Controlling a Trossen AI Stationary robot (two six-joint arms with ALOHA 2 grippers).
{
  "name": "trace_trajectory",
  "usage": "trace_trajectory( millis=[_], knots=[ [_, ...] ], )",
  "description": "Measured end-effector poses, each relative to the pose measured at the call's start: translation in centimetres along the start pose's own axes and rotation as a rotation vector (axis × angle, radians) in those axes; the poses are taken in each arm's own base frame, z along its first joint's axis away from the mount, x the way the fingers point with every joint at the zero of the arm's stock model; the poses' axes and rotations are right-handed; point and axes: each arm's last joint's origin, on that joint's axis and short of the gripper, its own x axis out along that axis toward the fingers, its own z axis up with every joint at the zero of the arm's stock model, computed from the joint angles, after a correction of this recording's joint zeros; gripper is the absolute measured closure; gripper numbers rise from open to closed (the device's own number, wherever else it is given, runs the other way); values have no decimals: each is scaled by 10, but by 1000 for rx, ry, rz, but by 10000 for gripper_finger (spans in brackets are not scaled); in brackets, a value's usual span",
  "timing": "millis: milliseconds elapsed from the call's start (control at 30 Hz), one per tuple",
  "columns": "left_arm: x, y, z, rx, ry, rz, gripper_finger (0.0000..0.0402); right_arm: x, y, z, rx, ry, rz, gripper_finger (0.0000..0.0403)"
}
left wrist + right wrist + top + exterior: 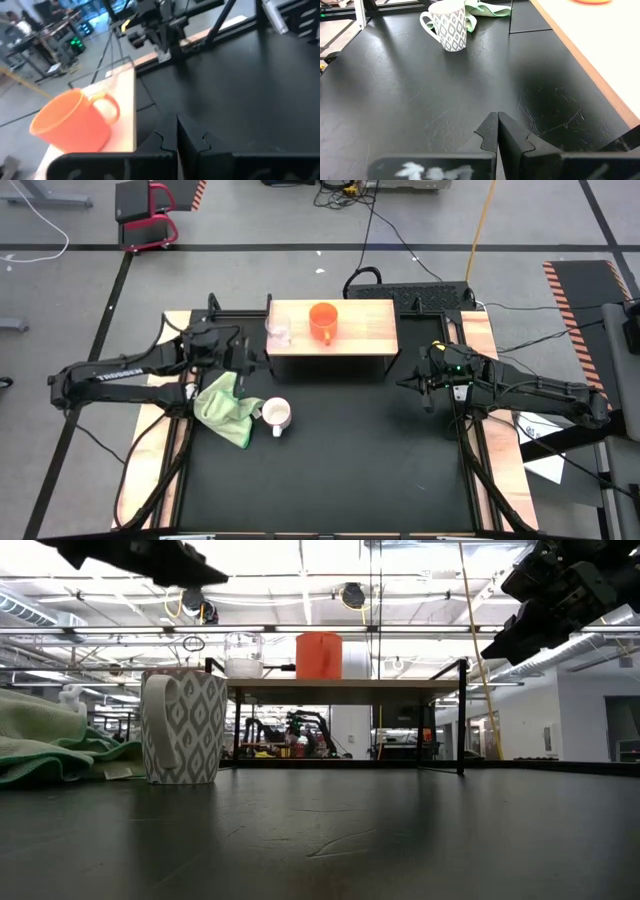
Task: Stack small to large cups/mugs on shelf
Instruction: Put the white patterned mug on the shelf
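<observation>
overhead cam, table-level cam, both share shelf (332, 327)

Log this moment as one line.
glass cup, orange mug: on shelf | white mug: table | left gripper, right gripper: shut, empty

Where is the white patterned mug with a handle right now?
The white patterned mug stands upright on the black table, not on the wooden-topped shelf. In the high view it sits left of centre, just right of the green cloth.

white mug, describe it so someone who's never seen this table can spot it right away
On the black table, in front of the wooden-topped shelf, a green cloth lies at the left. The white mug stands upright beside it. It alone has a grey leaf pattern; the orange mug and clear glass cup stand on the shelf.
</observation>
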Motion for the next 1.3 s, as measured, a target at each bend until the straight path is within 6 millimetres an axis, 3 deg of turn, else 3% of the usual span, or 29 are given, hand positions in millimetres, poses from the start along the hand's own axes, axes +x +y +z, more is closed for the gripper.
trace_trajectory(
  millis=[400,667,933,1300],
  knots=[
    [13,-31,-35,-2,6,-20,402,0,0,0,0,2,0,403],
    [7,-54,-56,3,38,15,402,0,0,0,3,4,0,403],
    [-5,-68,-67,-63,-60,56,402,0,0,0,1,2,0,403],
    [-3,-83,-80,-43,-100,33,402,0,0,0,1,2,0,403]
  ],
)
